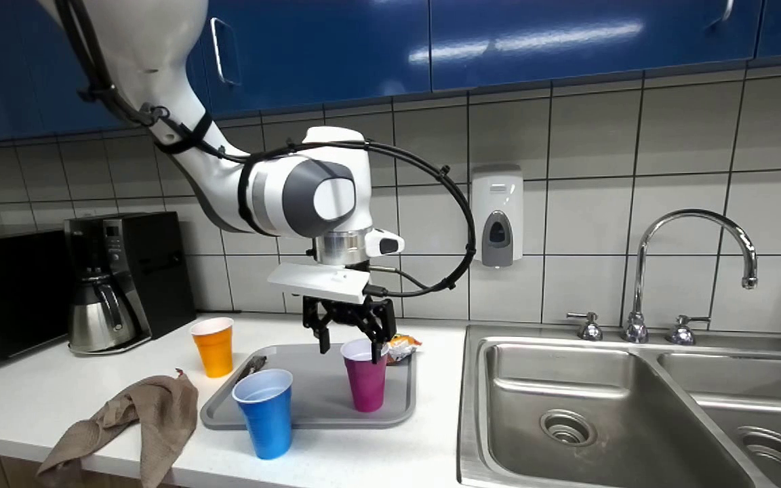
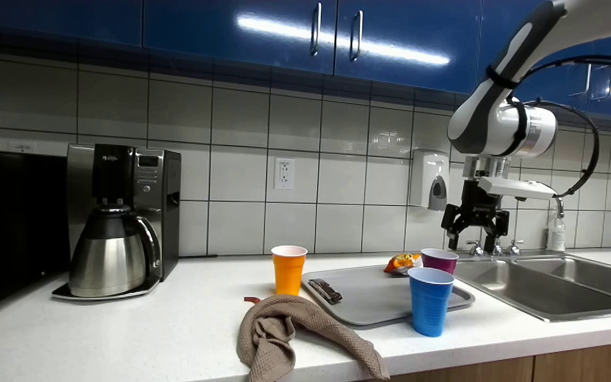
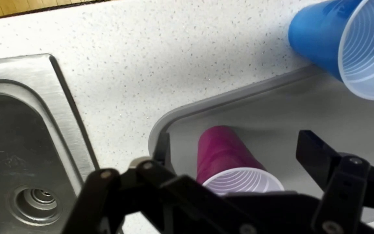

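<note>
My gripper (image 1: 350, 354) is open and empty, pointing down above the grey tray (image 1: 316, 390). A magenta cup (image 1: 367, 386) with a white inside stands upright on the tray, nearest to the gripper. In the wrist view, the magenta cup (image 3: 221, 149) shows between the open fingers (image 3: 234, 146), with room on both sides. Contact with it is not visible. A blue cup (image 2: 430, 305) stands upright at the tray's front edge. An orange cup (image 2: 288, 270) stands on the counter beside the tray. A dark wrapped bar (image 2: 325, 291) and an orange snack bag (image 2: 403, 263) lie on the tray.
A brown towel (image 1: 160, 407) hangs over the counter's front edge. A steel double sink (image 1: 567, 386) with a faucet (image 1: 692, 217) is beside the tray. A coffee maker (image 2: 120, 223) stands by the tiled wall. A soap dispenser (image 1: 497, 217) is on the wall, under blue cabinets (image 1: 323, 54).
</note>
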Tool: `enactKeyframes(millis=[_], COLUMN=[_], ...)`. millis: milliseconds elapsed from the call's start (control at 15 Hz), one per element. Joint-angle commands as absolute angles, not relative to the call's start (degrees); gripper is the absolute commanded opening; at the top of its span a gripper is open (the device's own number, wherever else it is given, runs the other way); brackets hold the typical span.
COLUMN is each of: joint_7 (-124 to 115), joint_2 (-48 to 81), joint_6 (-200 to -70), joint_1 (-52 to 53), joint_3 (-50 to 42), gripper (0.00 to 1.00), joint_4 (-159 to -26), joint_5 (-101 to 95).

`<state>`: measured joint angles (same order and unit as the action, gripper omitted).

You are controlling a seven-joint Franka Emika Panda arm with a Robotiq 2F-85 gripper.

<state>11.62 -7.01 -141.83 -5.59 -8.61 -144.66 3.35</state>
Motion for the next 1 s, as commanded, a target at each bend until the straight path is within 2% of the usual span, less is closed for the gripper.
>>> enactKeyframes(millis=[0,933], joint_7=[11.13,11.89], joint_2=[-9.36,-13.52], joint_6=[-141.83,-141.88], joint_1=[-5.34,-1.48], joint_3=[-7.5,-4.71], gripper=[1.0,1.0], joint_4=[-147.29,-153.32], joint_5=[1.23,0.45])
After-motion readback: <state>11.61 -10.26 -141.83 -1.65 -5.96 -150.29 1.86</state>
